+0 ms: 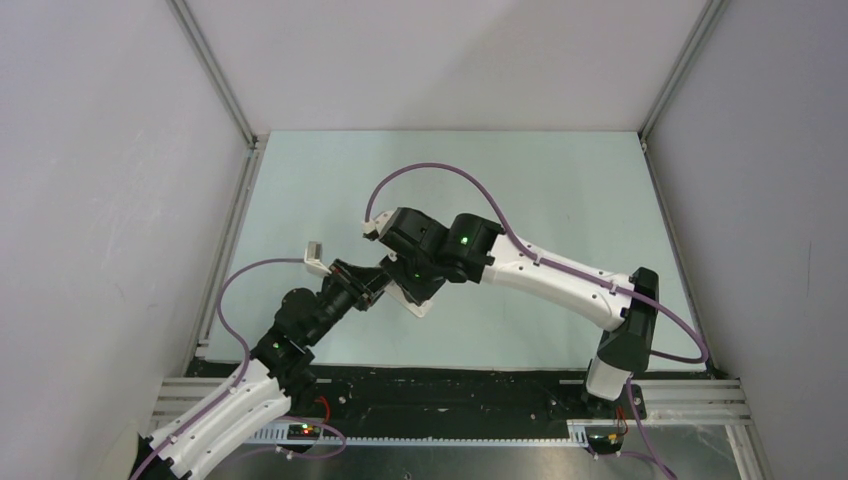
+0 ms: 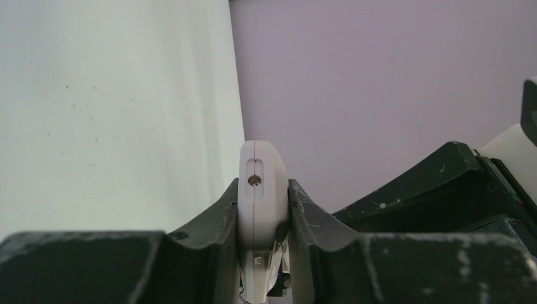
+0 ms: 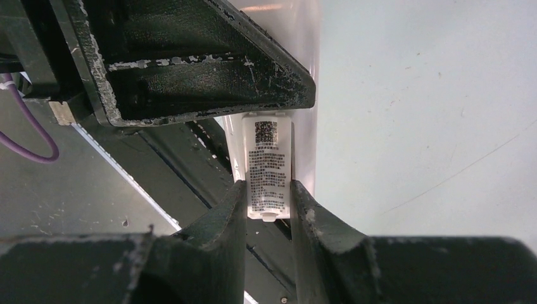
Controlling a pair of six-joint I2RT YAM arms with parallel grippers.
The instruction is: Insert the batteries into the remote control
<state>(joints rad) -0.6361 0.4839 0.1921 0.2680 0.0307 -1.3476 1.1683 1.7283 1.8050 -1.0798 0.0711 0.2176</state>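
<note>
My left gripper (image 2: 263, 190) is shut on the remote control (image 2: 261, 209), a slim white handset seen edge-on with a small hole in its end. In the top view both grippers meet over the near middle of the table, and a white corner of the remote (image 1: 419, 304) shows below them. My right gripper (image 3: 268, 190) is shut on a small white cover plate (image 3: 268, 161) with a printed code and text and a tab at its near end. The plate lies against the remote's white body (image 3: 305, 145), just under my left fingers (image 3: 190, 63). The batteries are hidden.
The pale table (image 1: 560, 200) is boxed in by white walls with metal rails (image 1: 222, 250) on both sides. A dark strip (image 1: 450, 385) with the arm bases runs along the near edge. Purple cables (image 1: 440, 170) loop over both arms.
</note>
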